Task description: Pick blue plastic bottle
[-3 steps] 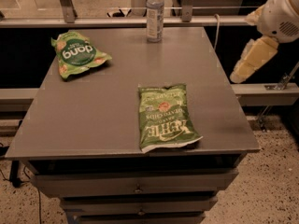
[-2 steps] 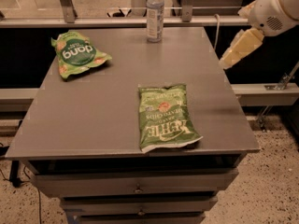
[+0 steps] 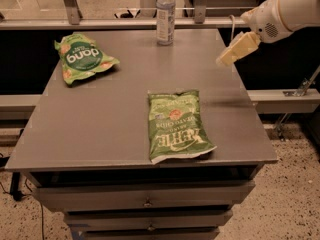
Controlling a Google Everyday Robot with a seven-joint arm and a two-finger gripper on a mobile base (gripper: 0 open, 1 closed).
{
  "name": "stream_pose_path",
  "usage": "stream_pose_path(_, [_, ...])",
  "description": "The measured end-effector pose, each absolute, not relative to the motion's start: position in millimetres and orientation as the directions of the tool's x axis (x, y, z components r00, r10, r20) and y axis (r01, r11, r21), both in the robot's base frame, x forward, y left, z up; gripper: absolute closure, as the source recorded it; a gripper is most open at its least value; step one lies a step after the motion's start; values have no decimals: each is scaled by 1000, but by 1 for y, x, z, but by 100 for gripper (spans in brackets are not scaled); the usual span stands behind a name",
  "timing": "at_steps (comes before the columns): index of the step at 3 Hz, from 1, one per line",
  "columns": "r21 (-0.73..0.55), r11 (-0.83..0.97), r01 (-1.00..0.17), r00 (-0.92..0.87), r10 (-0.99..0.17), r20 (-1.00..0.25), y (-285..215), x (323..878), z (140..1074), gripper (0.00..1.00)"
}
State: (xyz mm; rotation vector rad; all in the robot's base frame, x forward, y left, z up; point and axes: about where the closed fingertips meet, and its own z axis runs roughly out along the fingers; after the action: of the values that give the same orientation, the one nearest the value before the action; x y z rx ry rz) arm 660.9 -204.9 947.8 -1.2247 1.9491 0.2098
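The blue plastic bottle (image 3: pixel 165 15) stands upright at the far edge of the grey table (image 3: pixel 110 109), near the middle. It is clear and bluish with a white cap and a pale label band. My gripper (image 3: pixel 231 53) is cream-coloured and hangs from the white arm (image 3: pixel 285 9) at the upper right. It is above the table's right side, to the right of the bottle and a little nearer than it, well apart from it. It holds nothing that I can see.
A green chip bag (image 3: pixel 82 58) lies at the table's far left. A second green bag (image 3: pixel 176 125) lies flat near the front centre. Drawers (image 3: pixel 145 196) sit under the tabletop. A rail (image 3: pixel 125 23) runs behind the table.
My arm and gripper have moved left, from beyond the table's right edge to above its right side, closer to the bottle. The bottle and bags have not moved.
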Motion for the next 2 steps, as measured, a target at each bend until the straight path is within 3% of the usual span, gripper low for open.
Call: stream_pose_path(2, [-251,564,-786,-119,-537,-835,-163,709,931,0])
